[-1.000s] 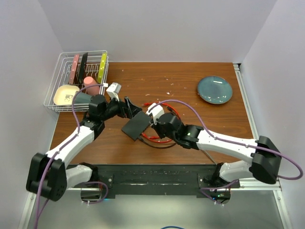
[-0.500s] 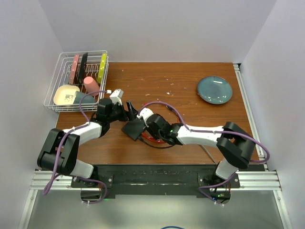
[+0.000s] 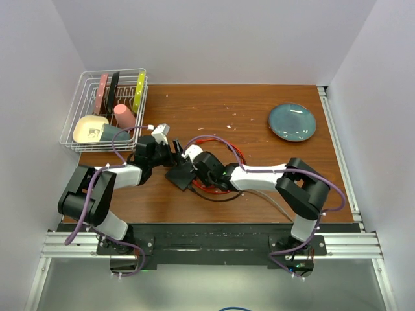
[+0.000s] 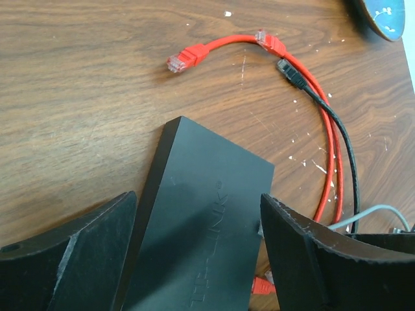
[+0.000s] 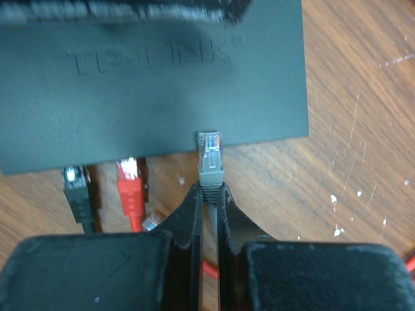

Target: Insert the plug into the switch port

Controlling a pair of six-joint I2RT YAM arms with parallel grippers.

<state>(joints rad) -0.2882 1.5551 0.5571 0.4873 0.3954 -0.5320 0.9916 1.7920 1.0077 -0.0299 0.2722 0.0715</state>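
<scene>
The flat black switch box point(image 3: 181, 173) lies on the wooden table. In the left wrist view the box point(image 4: 214, 188) sits between the wide-apart fingers of my left gripper point(image 4: 198, 197), which straddles it and is open. My right gripper point(image 5: 209, 188) is shut on a grey plug point(image 5: 210, 159). The plug's clear tip meets the near edge of the box point(image 5: 155, 91). The socket itself is hidden under that edge. A red plug point(image 5: 130, 175) and a black plug point(image 5: 76, 181) sit at the same edge, to the left. In the top view my right gripper point(image 3: 194, 170) is at the box's right side.
Loose red and black cables point(image 4: 327, 149) loop on the table right of the box, with a free red plug point(image 4: 178, 63) beyond it. A blue-grey plate point(image 3: 292, 122) lies at the back right. A wire dish rack point(image 3: 107, 107) stands at the back left.
Both arms have folded in toward the box. My right gripper has come down with the grey plug to the box's edge. My left gripper has come down over the box.
</scene>
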